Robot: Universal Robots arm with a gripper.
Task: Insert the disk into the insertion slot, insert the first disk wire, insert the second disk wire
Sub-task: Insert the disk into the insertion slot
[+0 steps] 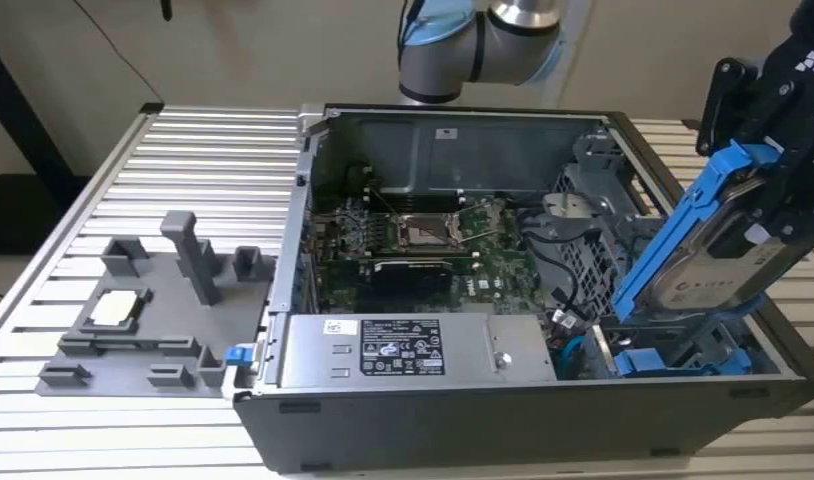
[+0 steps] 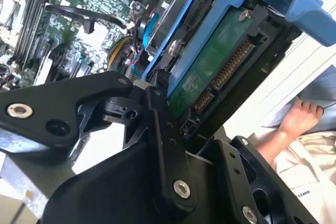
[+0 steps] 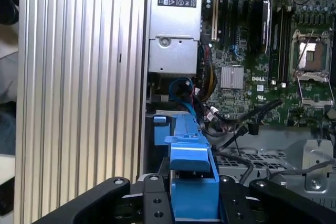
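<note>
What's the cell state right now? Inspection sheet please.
Surface: ribbed metal table, with the open computer case on it.
Job's things: disk steeply tilted, lower end down at the insertion slot, not lying flat.
Clutter: grey fixture block holding a chip, beside the case.
Grippers: gripper shut on the disk's upper end.
Cables: blue cable and black wires loose inside the case.
Surroundings: a person's hand in the second wrist view; arm base behind the case.
</note>
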